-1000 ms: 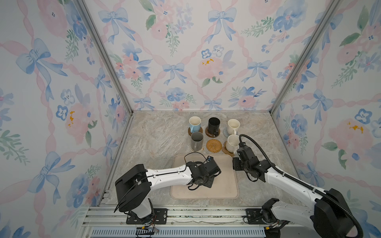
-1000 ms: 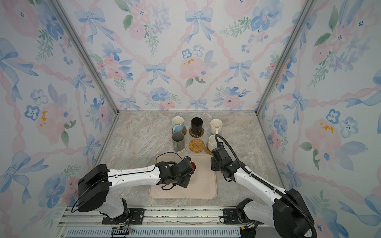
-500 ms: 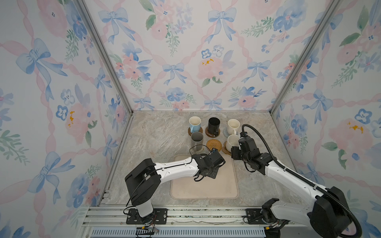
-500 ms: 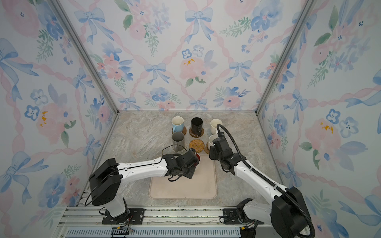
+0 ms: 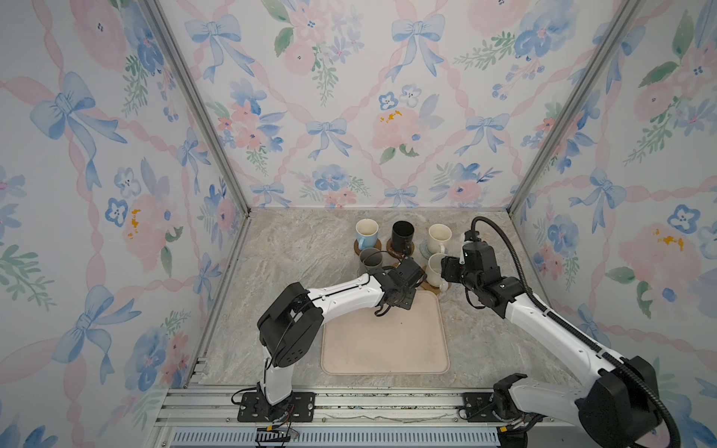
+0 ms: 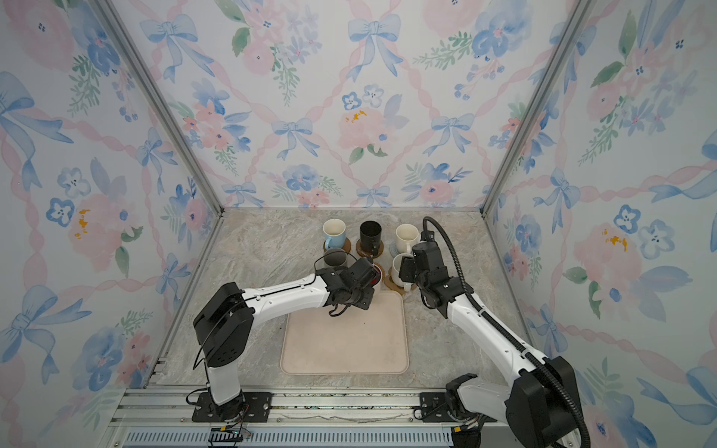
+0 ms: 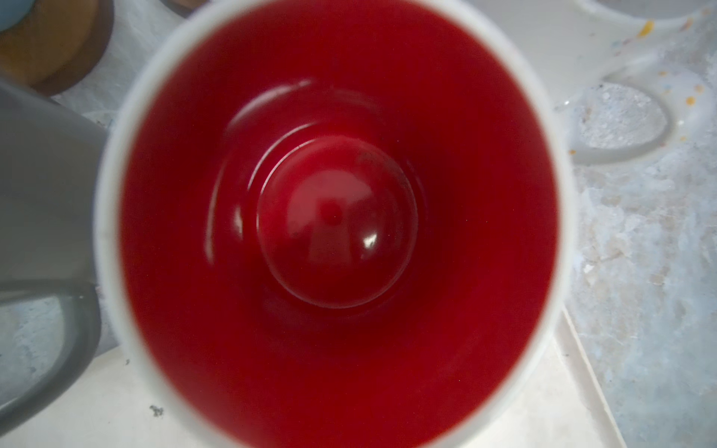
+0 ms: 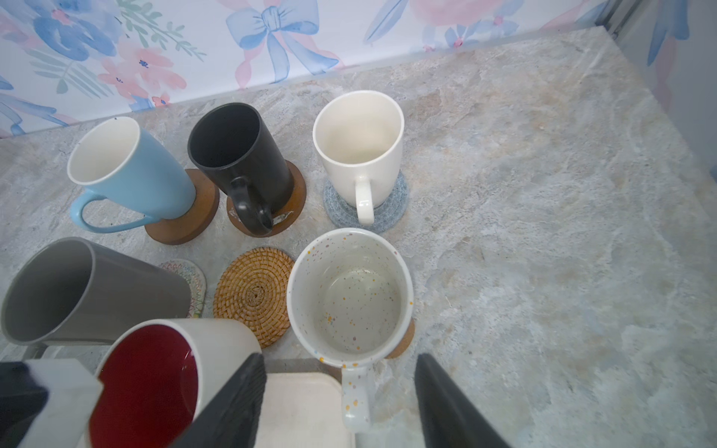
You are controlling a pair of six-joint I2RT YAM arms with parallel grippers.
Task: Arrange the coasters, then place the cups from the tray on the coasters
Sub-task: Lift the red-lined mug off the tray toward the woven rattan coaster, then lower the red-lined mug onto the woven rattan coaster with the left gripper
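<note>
So, the white mug with red inside [image 7: 333, 217] is clamped by the left jaws, which are closed tight on it. It's seen just below the centre of both top views, right at the far edge of the beige tray [image 5: 384, 349]. Whether its base is resting on anything can't be told. The tray itself is laid in the lower middle of the frame on the marble surface [image 5: 302, 252]. Above it, a touch right of centre, the other cups are lined up in two rows. In the back row, the light blue mug [image 5: 366, 232], black mug [image 5: 402, 234] and cream mug [image 5: 439, 234] are each parked on a coaster: plain brown disc [image 8: 186, 221], glossy dark-brown disc [image 8: 293, 201] and grey-blue woven round [image 8: 388, 219]. In the nearer row the grey mug [image 5: 370, 262] is set on the cream crochet round [image 8: 192, 279]. The speckled mug [image 5: 434, 267] is set on a brown coaster [image 8: 403, 341] that's mostly hidden. The tan rattan round [image 8: 252, 294] is seen between those two mugs, just beyond the red-lined one. The right jaws are held wide apart, one on each side of the speckled mug's handle, and no contact with it can be made out.
</note>
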